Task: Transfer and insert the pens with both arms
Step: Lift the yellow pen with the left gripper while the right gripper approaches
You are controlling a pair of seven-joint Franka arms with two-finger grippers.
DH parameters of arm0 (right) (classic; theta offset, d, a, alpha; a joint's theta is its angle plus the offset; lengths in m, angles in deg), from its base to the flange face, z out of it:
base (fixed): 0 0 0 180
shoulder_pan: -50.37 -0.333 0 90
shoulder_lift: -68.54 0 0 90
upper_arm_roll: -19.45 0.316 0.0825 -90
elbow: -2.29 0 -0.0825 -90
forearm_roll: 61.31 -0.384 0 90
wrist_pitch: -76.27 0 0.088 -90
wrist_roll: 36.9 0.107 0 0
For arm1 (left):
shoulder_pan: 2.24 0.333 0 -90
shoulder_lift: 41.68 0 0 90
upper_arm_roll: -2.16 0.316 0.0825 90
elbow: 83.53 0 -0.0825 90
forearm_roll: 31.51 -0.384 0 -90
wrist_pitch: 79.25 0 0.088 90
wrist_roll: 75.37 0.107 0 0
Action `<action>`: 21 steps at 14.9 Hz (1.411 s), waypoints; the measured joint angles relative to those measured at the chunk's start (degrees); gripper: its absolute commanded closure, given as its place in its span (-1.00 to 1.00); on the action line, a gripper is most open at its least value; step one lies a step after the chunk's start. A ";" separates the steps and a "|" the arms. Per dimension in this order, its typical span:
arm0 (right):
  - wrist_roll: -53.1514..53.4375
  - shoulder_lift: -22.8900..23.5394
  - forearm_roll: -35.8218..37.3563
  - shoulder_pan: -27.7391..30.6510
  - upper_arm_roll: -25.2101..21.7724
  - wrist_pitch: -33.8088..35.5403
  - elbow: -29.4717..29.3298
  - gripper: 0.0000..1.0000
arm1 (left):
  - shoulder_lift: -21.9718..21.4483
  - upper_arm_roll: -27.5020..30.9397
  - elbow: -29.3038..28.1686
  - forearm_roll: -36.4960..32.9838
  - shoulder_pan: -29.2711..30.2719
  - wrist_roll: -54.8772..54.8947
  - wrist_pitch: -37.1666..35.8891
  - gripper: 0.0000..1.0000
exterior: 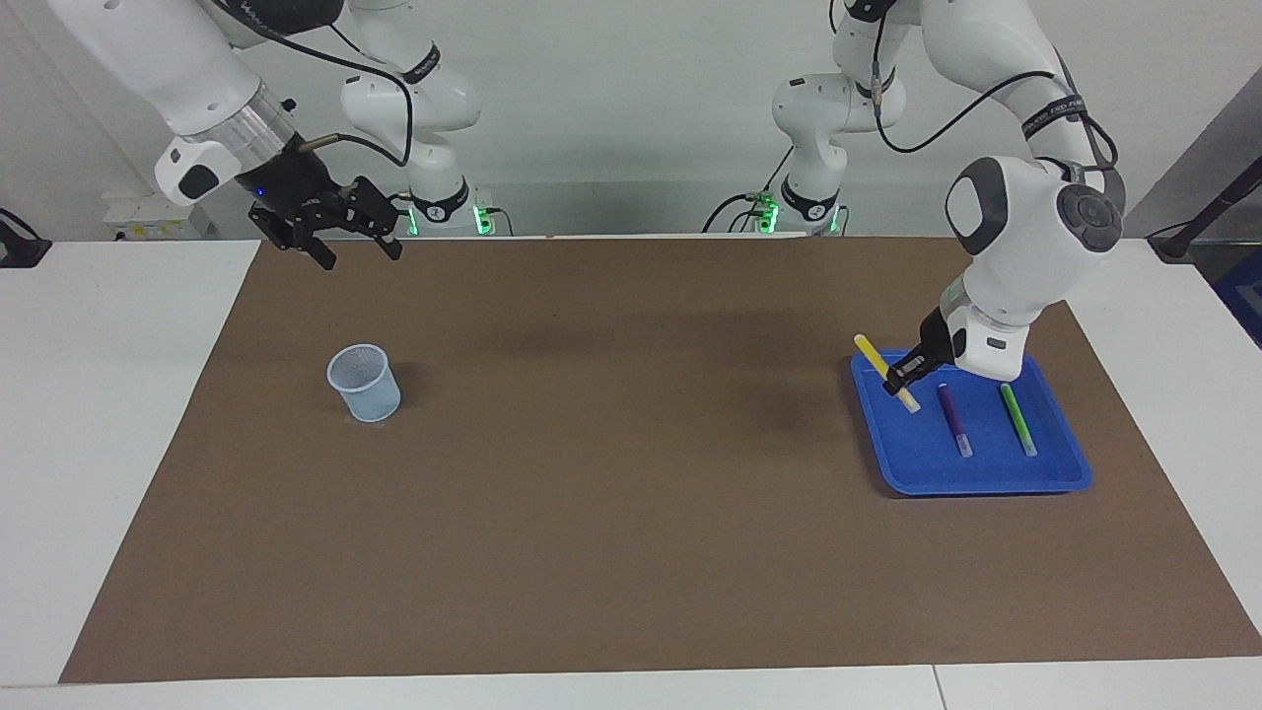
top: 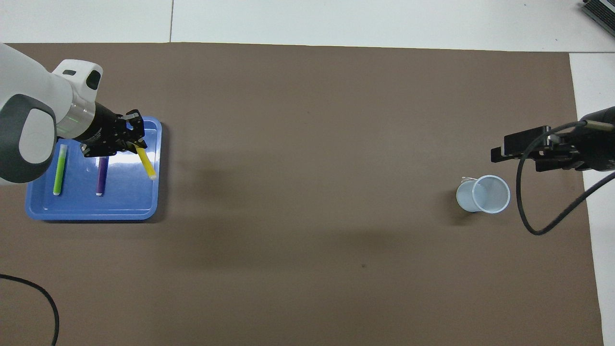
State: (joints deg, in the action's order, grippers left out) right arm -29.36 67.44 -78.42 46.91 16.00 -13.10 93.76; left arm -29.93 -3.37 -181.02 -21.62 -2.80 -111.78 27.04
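Note:
My left gripper (exterior: 899, 378) (top: 137, 145) is shut on the yellow pen (exterior: 874, 358) (top: 145, 163) and holds it tilted in the air over the blue tray (exterior: 986, 475) (top: 91, 210). The purple pen (exterior: 953, 418) (top: 102, 176) and the green pen (exterior: 1016, 418) (top: 59, 169) lie flat in the tray, side by side. My right gripper (exterior: 358, 248) (top: 499, 151) hangs open in the air with nothing between its fingers, over the mat's edge at the right arm's end of the table.
A pale blue mesh cup (exterior: 364, 383) (top: 483, 193) stands upright on the brown mat (exterior: 631, 513) toward the right arm's end. A black cable (top: 33, 288) hangs in the air from the left arm.

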 measured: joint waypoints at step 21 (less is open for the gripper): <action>32.67 -2.16 -17.90 -19.36 0.81 -24.07 6.34 -1.00 | -11.56 -1.63 -6.13 23.83 -6.84 -48.34 -3.79 1.00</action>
State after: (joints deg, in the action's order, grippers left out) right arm 3.31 65.28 -96.32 27.54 16.82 -37.16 100.11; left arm -41.49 -5.00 -187.15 2.21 -9.65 -160.12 23.24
